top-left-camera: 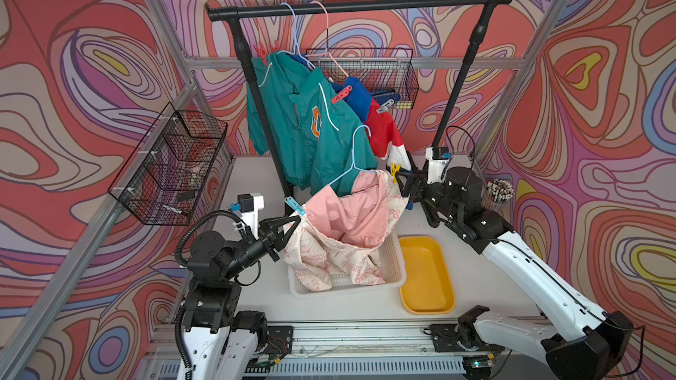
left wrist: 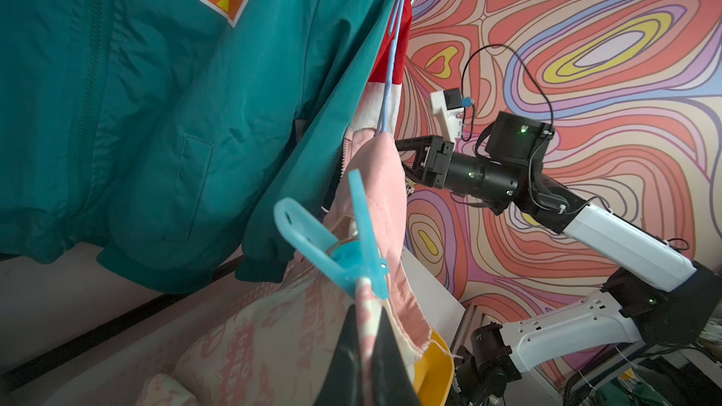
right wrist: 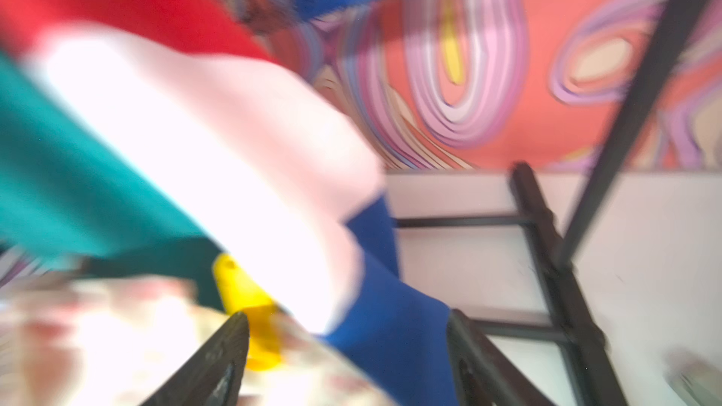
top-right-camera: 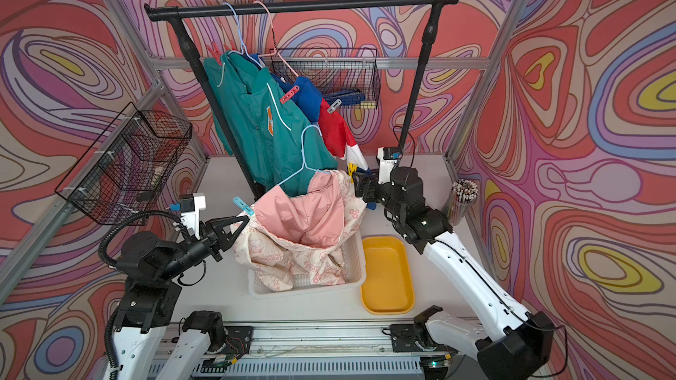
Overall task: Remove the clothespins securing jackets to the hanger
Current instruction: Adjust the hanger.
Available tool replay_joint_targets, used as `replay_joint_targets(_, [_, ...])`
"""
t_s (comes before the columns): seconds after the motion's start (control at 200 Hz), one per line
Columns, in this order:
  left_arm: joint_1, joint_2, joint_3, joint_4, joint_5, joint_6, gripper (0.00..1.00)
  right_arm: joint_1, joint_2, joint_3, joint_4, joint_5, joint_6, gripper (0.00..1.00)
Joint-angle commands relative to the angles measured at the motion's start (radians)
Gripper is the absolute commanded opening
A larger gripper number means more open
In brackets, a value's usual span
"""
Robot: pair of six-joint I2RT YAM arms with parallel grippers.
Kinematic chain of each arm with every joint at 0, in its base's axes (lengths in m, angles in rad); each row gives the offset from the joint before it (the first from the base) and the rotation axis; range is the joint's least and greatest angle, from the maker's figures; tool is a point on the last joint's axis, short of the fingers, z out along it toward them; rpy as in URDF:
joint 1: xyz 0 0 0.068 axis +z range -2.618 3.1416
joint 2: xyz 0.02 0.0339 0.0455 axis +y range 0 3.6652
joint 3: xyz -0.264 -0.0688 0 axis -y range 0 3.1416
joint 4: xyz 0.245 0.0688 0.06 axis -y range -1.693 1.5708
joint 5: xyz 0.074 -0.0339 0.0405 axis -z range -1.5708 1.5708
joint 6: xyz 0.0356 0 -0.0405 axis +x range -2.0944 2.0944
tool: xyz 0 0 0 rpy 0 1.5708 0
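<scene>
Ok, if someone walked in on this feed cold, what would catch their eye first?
The pink jacket slumps half into the white basket mid-table. The left pincer is shut on its edge just under a blue clothespin, while the open right pincer sits at a yellow clothespin on its opposite side. Behind, the teal jacket hangs from the black rack.

Bright even light, blurry right-wrist view
</scene>
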Motion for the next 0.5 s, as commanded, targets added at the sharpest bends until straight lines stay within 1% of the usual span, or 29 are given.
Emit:
replay_joint_targets(0.0, [0.003,-0.011,-0.001,0.001,-0.003,0.029,0.00,0.038,0.021,0.052,0.020,0.032,-0.091,0.77])
replay_joint_targets(0.04, [0.003,-0.009,-0.001,-0.001,-0.002,0.032,0.00,0.039,0.020,0.058,0.036,0.021,-0.088,0.78])
replay_joint_targets(0.165, [0.003,-0.010,-0.010,0.005,-0.001,0.030,0.00,0.052,0.056,0.099,0.066,-0.102,-0.046,0.78])
replay_joint_targets(0.316, [0.002,-0.005,-0.009,-0.002,0.002,0.036,0.00,0.141,0.108,0.149,0.112,-0.119,-0.050,0.78])
replay_joint_targets(0.496, [0.000,-0.005,-0.009,-0.012,-0.004,0.044,0.00,0.194,0.174,0.218,0.146,-0.148,-0.046,0.73])
